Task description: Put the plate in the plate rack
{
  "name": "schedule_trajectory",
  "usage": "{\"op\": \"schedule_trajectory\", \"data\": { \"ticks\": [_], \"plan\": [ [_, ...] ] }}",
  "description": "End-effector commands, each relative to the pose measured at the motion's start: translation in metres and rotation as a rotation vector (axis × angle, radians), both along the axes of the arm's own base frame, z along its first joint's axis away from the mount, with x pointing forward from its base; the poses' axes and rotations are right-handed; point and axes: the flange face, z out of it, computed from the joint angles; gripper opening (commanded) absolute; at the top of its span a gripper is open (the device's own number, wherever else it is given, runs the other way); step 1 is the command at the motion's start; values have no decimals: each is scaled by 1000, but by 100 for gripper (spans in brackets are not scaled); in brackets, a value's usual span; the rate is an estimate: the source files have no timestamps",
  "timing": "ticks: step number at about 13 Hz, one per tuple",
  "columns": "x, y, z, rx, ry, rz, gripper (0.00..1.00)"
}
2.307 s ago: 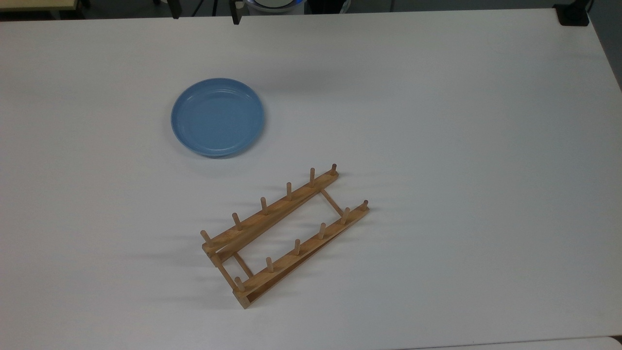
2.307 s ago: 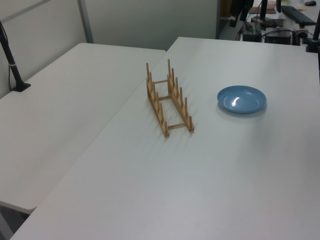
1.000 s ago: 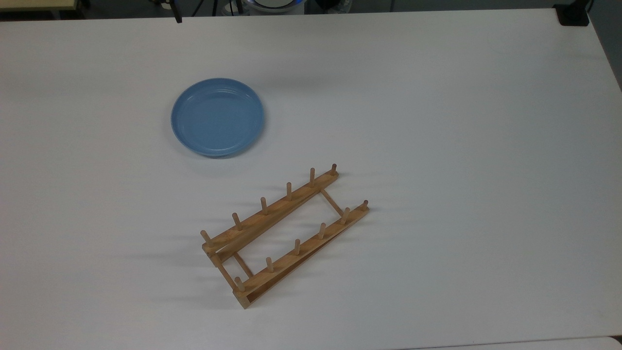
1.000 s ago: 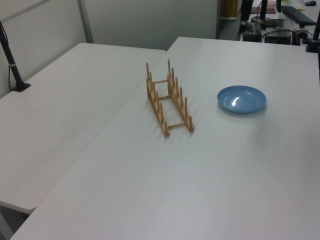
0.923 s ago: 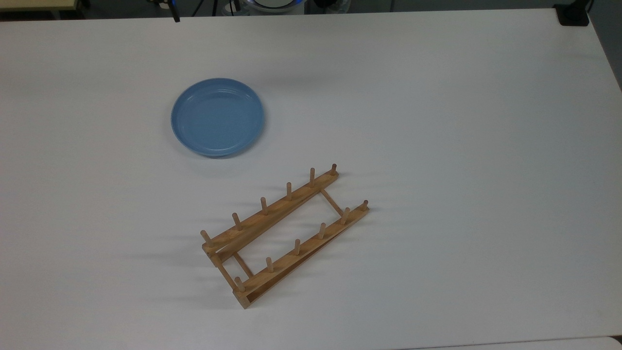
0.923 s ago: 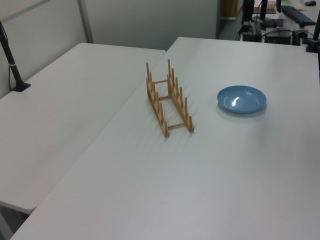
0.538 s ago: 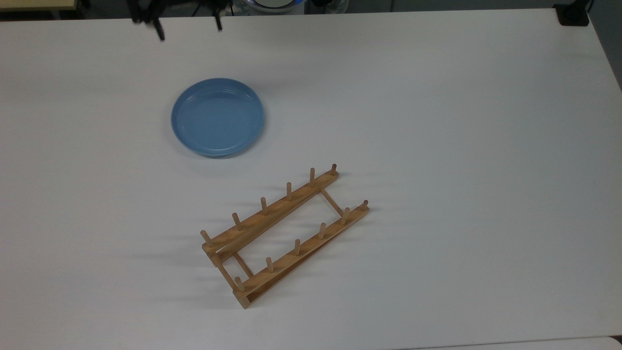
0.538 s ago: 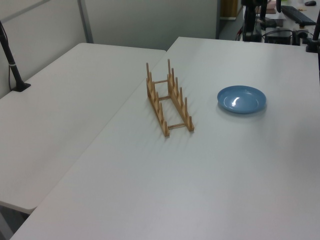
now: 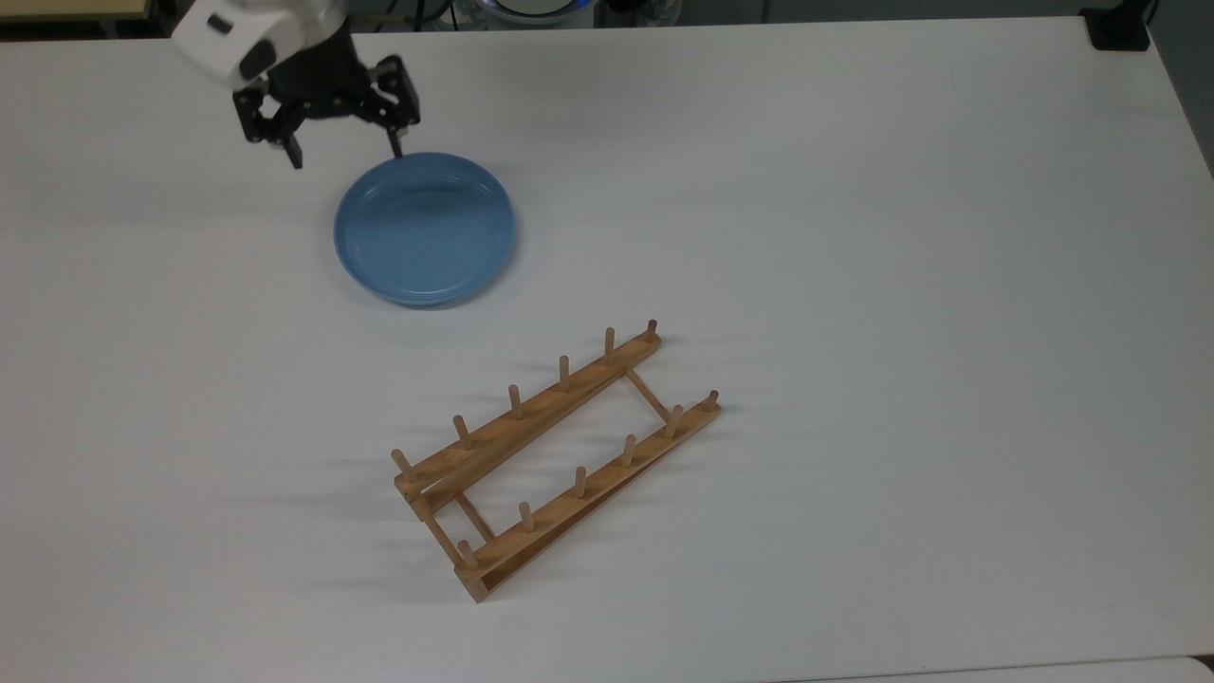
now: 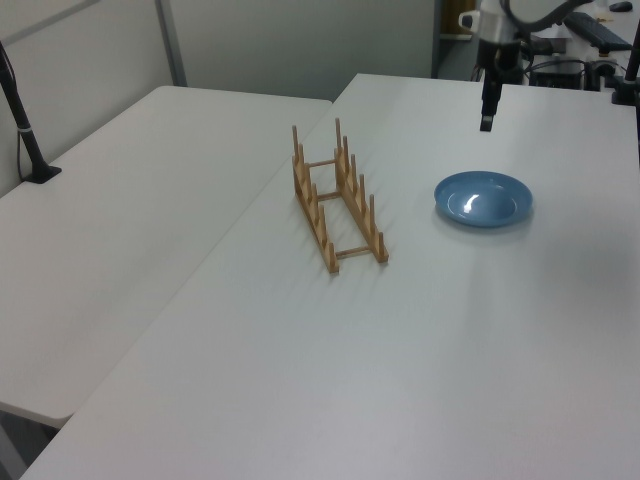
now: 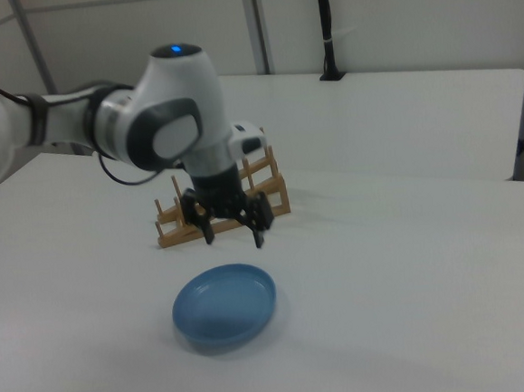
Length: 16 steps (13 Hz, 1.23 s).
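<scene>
The light-blue plate (image 9: 424, 230) lies flat on the white table (image 9: 854, 237), also seen as the plate (image 10: 483, 198) and the plate (image 11: 224, 305). The wooden plate rack (image 9: 555, 457) stands empty, below and right of the plate in the top view; it shows again as the rack (image 10: 336, 200) and the rack (image 11: 222, 205). My gripper (image 9: 344, 152) hangs open above the plate's upper-left rim in the top view, one fingertip (image 9: 397, 148) over the rim. It appears as the gripper (image 11: 233, 236) above the plate and the gripper (image 10: 486, 120) in the left view.
A black post (image 10: 22, 130) stands on a second table at the left view's left. The same black post (image 11: 326, 27) rises behind the rack in the right view. A black clamp (image 9: 1117, 28) sits at the table's top-right corner in the top view.
The arm has come down from the top view's upper edge toward the plate, and the open gripper now hangs over the plate's upper-left rim. Plate and rack have not moved.
</scene>
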Motion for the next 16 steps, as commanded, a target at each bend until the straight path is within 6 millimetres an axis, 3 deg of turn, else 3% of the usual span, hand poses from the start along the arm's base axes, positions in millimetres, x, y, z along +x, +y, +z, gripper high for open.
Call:
{"op": "schedule_trajectory", "data": {
  "ticks": [1,7,10,14,16],
  "plan": [
    [9,-26,-45,-28,17,-6,100],
    [21,-41,-103,-24,34,-40,100],
    [22,-37,-116,-18,53,-59,99],
    [23,-39,-130,-7,71,-81,80],
    [25,-37,-137,-3,81,-108,61]
  ]
}}
